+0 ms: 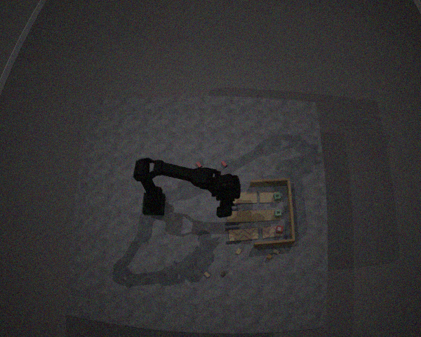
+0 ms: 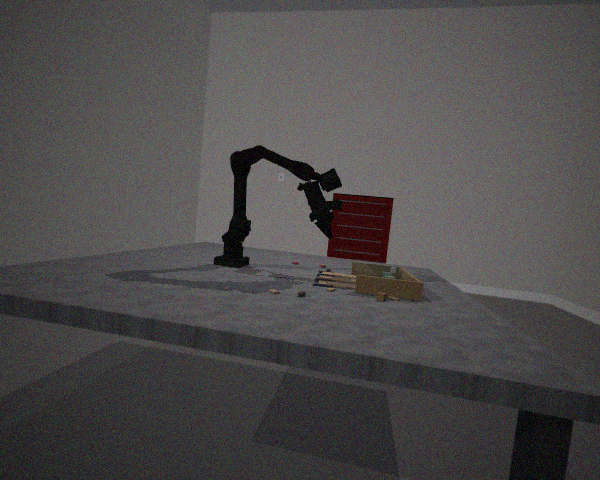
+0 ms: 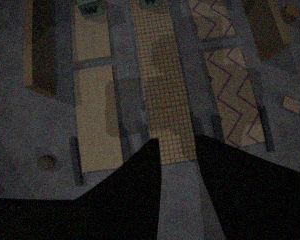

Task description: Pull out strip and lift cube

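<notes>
The middle strip (image 1: pixel 252 216) (image 3: pixel 165 90), with a grid pattern, is in one piece and carries a green cube (image 1: pixel 278 212) (image 3: pixel 150 2) with a dark mark at its far end. The plain strip (image 1: pixel 245 198) (image 3: pixel 97 115) has a gap across it; its far piece carries another green cube (image 1: pixel 277 196) (image 3: pixel 91 7) marked with a dark letter. The zigzag strip (image 1: pixel 243 234) (image 3: pixel 235 95) is also split, with a red cube (image 1: pixel 279 229) on its far piece. My gripper (image 2: pixel 332 236) (image 3: pixel 177 144) is high above the strips' near ends, fingers partly open, nothing between them.
A wooden wall (image 1: pixel 291 210) (image 2: pixel 388 287) surrounds the strips' far ends on three sides. Short dark rails (image 3: pixel 76 161) flank their near ends. Small wooden blocks (image 1: pixel 238 250) (image 3: pixel 291 104) and a brown lump (image 1: pixel 223 274) lie to one side, red blocks (image 1: pixel 224 163) to the other.
</notes>
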`<control>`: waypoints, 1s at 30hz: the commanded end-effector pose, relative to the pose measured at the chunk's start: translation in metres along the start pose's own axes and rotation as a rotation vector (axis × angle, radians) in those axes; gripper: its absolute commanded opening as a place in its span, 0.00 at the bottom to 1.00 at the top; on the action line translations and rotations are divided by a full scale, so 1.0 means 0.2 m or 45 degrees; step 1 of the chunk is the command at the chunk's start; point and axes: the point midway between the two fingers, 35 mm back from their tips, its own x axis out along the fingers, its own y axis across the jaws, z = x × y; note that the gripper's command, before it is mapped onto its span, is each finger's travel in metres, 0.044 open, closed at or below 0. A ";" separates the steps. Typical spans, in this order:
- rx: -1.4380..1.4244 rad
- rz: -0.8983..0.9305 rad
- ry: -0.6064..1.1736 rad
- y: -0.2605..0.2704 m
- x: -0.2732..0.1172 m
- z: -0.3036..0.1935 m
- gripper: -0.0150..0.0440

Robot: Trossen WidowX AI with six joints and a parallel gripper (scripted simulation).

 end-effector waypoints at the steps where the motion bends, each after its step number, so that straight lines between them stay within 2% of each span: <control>1: -0.027 0.019 0.202 -0.01 0.11 0.00 0.26; 8: -0.078 0.060 0.583 -0.03 0.31 -0.06 0.25; 30: -0.079 0.061 0.593 -0.03 0.45 -0.11 0.25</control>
